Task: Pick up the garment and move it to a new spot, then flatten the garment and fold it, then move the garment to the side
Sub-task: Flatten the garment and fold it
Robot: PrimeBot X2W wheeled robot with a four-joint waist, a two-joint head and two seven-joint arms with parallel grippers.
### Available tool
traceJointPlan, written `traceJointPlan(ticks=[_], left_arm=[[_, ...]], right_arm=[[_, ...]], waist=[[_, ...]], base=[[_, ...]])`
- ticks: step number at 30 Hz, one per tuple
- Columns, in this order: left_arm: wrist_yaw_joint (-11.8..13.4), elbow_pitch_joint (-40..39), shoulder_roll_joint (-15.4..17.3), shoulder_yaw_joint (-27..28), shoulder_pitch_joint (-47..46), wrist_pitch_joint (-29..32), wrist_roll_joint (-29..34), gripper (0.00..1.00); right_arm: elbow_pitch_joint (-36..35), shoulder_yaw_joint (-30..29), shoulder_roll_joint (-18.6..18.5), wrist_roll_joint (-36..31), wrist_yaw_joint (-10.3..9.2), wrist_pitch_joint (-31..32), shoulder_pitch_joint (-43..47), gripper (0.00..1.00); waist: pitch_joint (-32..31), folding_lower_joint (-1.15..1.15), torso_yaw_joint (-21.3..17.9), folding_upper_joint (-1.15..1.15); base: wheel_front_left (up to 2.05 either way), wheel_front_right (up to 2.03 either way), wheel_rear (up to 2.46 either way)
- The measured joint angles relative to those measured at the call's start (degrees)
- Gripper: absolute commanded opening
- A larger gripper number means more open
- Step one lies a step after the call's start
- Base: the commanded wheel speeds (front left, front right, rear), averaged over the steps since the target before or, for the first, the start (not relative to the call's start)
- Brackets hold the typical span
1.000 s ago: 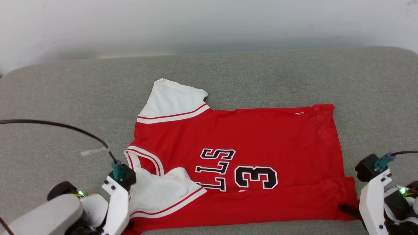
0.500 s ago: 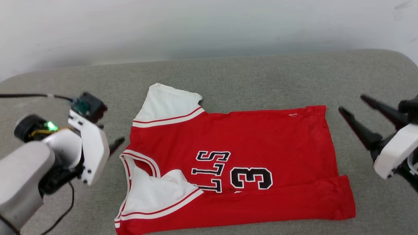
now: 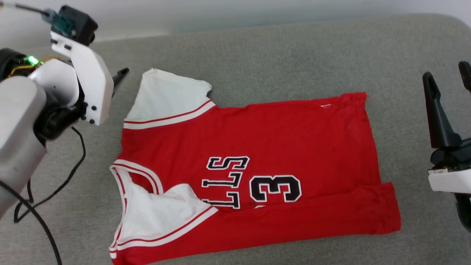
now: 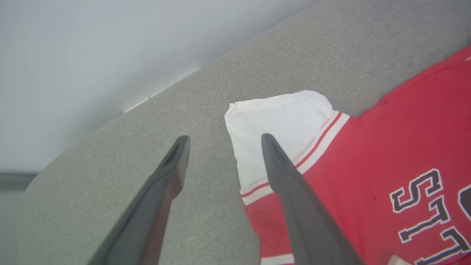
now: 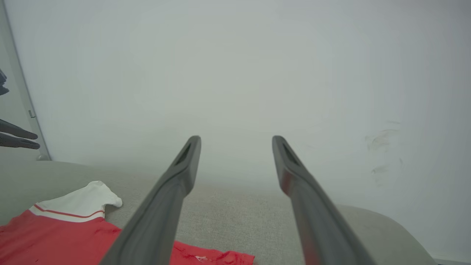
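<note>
across the middle of the head view the garment (image 3: 279, 147) lies flat on the grey fabric-covered worktop (image 3: 294, 48), its neck toward the left of the frame and its hem toward the right. it is a red jersey with black, white-outlined lettering and a "3" turned sideways. one white sleeve with red-and-white striped trim spreads out at the upper left. the other sleeve is folded onto the front at the lower left, and a band of red along the bottom edge is folded up over the body.

at the upper left of the frame sits the left gripper (image 3: 120, 74), one dark fingertip showing past its white wrist housing, just beside the spread sleeve and apart from it. from the left wrist view its fingers (image 4: 173, 173) stand wide apart with nothing between them, one over bare grey fabric and one crossing the white sleeve in the picture; i cannot tell if it touches the cloth.

at the right edge the right gripper (image 3: 445, 71) points up the frame, clear of the hem, its jaws spread and empty. from the right wrist view its fingers (image 5: 184, 173) part against a pale wall (image 5: 235, 66), with the garment in the lower left corner.
</note>
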Motion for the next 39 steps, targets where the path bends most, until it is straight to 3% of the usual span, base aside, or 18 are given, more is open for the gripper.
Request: traceJointPlan(ticks=[7, 15, 27, 28, 29, 34, 39], left_arm=[[-1.12, 4.23, -1.7, 0.14, -8.94, 11.47, -2.55, 1.0], [-2.26, 7.92, -2.52, -1.82, -17.57, 26.19, -4.05, 1.0], [-3.46, 12.39, -2.94, -3.89, -22.03, 29.36, -1.91, 1.0], [-3.53, 12.69, -3.0, -3.92, -22.03, 29.36, -2.14, 0.33], [-3.65, 13.02, -3.09, -4.02, -22.02, 29.36, -2.29, 0.0], [-4.58, 14.23, -4.37, -4.82, -21.2, 26.82, -2.91, 0.0], [-5.06, 14.34, -5.35, -6.53, -20.31, 24.2, -2.83, 0.0]], right_arm=[[-7.37, -2.81, 4.79, -4.98, 0.0, 0.0, 3.42, 1.0], [-9.65, -0.79, 5.43, -6.47, 0.0, 0.0, -0.05, 1.0], [-8.35, 0.75, 5.35, -6.59, 0.0, 0.0, -4.71, 1.0], [-8.2, 0.76, 5.36, -6.59, 0.0, 0.0, -4.72, 1.0], [-8.06, 0.79, 5.36, -6.59, 0.0, 0.0, -4.76, 1.0], [-7.31, -0.1, 4.56, -6.94, 0.0, 0.0, -5.95, 1.0], [-4.07, 0.02, -0.67, -7.8, 0.01, 0.0, -8.99, 1.0]], waist=[[6.12, 0.0, -1.93, 0.0], [13.95, 0.01, -4.25, 0.0], [21.71, 0.0, -6.66, 0.0], [21.68, 0.0, -6.62, 0.0], [21.59, 0.0, -6.59, 0.0], [20.16, 0.0, -6.31, 0.0], [17.19, 0.0, -5.5, 0.0]], base=[[0.0, 0.0, 0.0], [0.0, 0.0, 0.0], [0.0, 0.0, 0.0], [0.0, 0.0, 0.0], [0.0, 0.0, 0.0], [0.0, 0.0, 0.0], [0.0, 0.0, 0.0]])
